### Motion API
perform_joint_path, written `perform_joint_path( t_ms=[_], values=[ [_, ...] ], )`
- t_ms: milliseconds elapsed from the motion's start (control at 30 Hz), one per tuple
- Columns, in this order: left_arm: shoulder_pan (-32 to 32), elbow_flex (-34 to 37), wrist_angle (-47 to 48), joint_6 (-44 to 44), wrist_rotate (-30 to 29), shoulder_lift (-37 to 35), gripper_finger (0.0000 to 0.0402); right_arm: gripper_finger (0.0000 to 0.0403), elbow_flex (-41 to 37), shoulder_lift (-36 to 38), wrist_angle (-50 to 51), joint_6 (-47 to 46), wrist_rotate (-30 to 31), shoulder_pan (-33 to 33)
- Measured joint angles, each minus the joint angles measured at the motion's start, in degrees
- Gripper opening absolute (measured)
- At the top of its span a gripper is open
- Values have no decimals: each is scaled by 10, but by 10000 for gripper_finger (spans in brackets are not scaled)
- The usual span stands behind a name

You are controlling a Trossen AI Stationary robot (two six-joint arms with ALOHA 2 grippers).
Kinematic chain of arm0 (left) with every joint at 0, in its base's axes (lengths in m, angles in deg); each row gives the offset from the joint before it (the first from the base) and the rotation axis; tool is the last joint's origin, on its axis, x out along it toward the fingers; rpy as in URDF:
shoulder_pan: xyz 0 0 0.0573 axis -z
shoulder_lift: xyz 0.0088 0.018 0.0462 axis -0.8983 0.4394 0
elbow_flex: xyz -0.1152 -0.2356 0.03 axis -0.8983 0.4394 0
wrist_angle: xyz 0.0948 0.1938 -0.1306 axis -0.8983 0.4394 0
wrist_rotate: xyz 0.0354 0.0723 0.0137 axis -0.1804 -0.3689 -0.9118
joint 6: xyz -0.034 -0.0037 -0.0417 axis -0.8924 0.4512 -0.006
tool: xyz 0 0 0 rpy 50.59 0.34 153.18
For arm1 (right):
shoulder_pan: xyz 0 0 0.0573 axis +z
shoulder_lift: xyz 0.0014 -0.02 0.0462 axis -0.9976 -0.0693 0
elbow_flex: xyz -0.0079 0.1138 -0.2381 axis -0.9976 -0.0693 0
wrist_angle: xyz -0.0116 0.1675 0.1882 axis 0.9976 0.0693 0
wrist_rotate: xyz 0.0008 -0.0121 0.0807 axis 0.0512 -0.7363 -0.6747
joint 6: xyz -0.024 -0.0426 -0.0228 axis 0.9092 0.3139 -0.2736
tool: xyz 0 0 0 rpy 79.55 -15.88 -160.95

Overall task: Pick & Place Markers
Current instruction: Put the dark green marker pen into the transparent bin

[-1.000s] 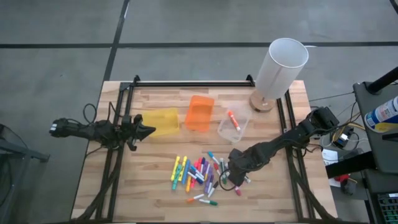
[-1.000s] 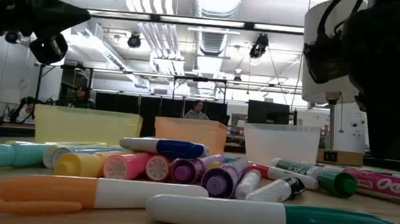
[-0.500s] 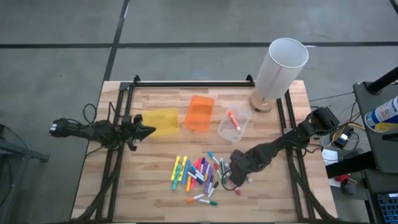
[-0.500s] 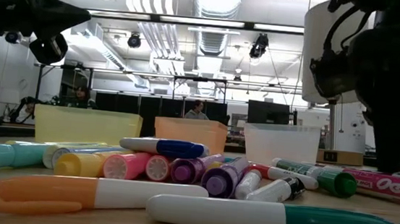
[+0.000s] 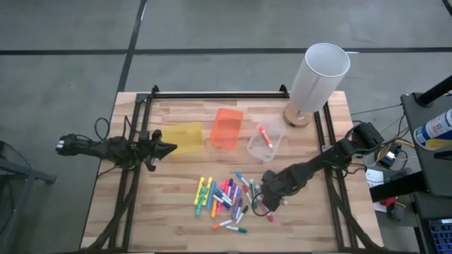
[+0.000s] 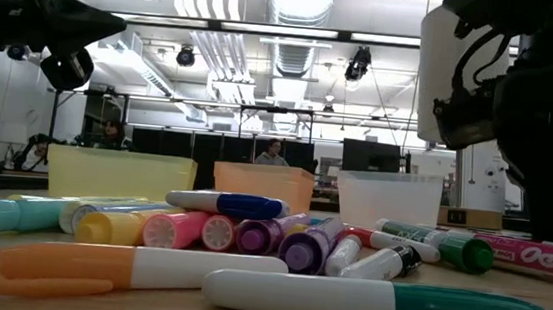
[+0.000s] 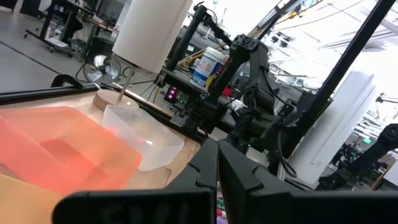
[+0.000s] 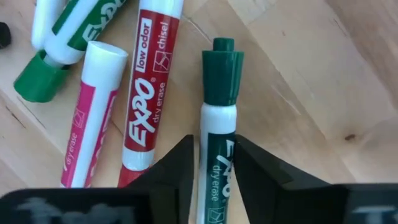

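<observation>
- Between my right gripper's (image 8: 214, 165) parted fingers lay a green marker (image 8: 217, 118), straddled but not yet clasped.
- Its long axis ran straight ahead from my wrist.
- My left gripper (image 5: 164, 149), pinched closed, waited beside the yellow bin (image 5: 185, 137).

About two dozen markers (image 5: 227, 197), three bins and one lamp share a wooden bench.

Most markers lie heaped near the bench's front edge; one more, red, sits inside the clear bin (image 5: 265, 142). A yellow bin (image 5: 182, 138) and an orange bin (image 5: 227, 128) complete the trio; a single white lamp (image 5: 316, 77) occupies the far right corner.
</observation>
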Motion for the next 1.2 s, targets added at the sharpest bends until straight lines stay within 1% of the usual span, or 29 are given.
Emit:
perform_joint_path(
  t_ms=[167, 233, 300, 467, 667, 867, 1000, 1200],
  values=[
    [0, 0, 1, 1, -4, 1, 9, 49, 16, 2, 24, 30, -6, -12],
    [0, 0, 1, 1, -4, 1, 9, 49, 27, 3, 46, 42, -9, -19],
    [0, 0, 1, 1, -4, 1, 9, 49, 45, 1, 91, 59, -7, -28],
    [0, 0, 1, -1, -4, 1, 9, 49, 109, 3, 192, 117, 2, -54],
    [0, 0, 1, -1, -4, 1, 9, 49, 196, 4, 284, 192, 54, -84],
    [0, 0, 4, -2, -4, 1, 9, 49, 272, 5, 349, 250, 109, -123],
    [0, 0, 10, -2, -4, 1, 9, 49, 303, 5, 375, 285, 140, -155],
    [0, 0, 10, -4, -4, 1, 9, 49, 319, 5, 384, 342, 150, -214]
  ],
)
